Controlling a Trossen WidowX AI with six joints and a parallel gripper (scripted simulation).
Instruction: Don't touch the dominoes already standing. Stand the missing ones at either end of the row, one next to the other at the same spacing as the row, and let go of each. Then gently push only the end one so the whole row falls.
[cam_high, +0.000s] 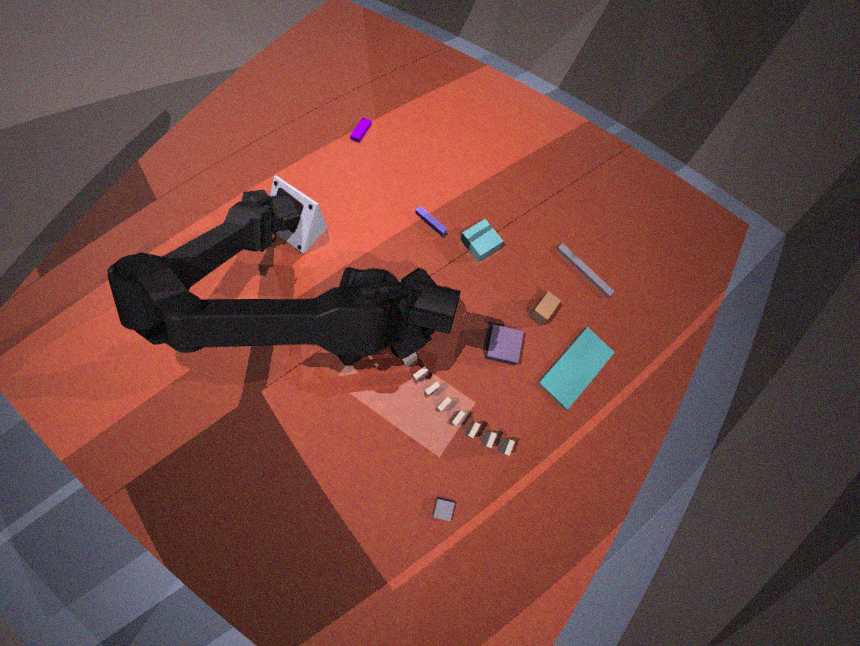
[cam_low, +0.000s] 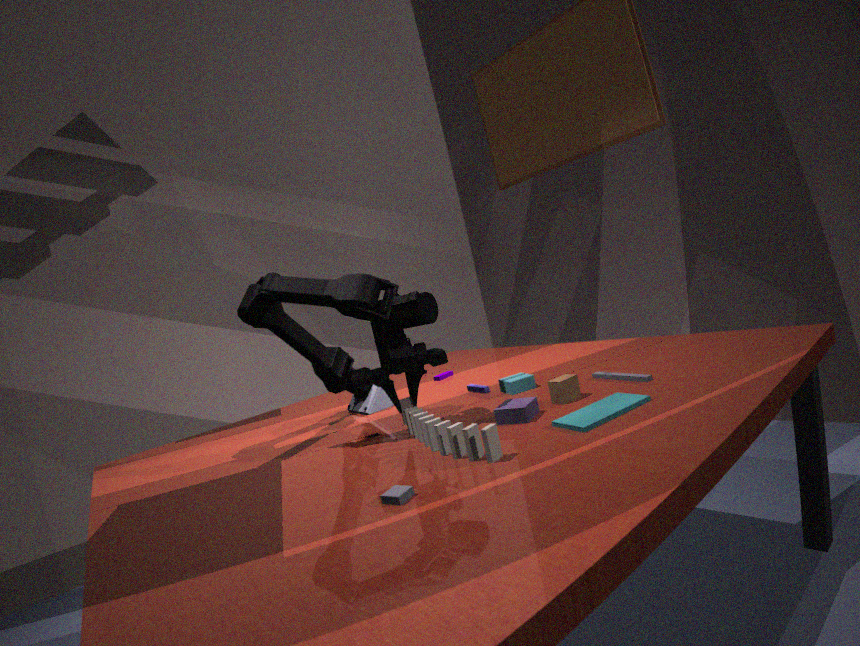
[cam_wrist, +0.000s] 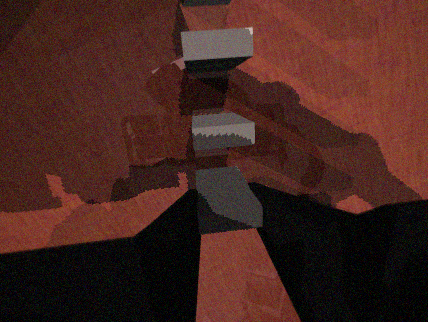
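Note:
My gripper (cam_low: 408, 413) (cam_wrist: 222, 194) points down at the arm-side end of the row, shut on a grey domino (cam_wrist: 225, 192). The held domino is in line with the row, just beyond its end domino (cam_wrist: 223, 132), with a small gap showing between them. It is low over the table; whether its foot touches is hidden. The arm hides it in the top view. Several pale dominoes stand upright in a gently curved row, including a middle one (cam_high: 459, 417) and the far end one (cam_high: 508, 446) (cam_low: 491, 442). None looks toppled.
A purple block (cam_high: 505, 343) (cam_low: 515, 410), a tan block (cam_high: 546, 306) (cam_low: 563, 389) and a teal slab (cam_high: 577, 368) (cam_low: 603, 411) lie on one side of the row. A small grey block (cam_high: 444, 509) (cam_low: 397, 494) lies on the other. A teal block (cam_high: 485, 243) is farther back.

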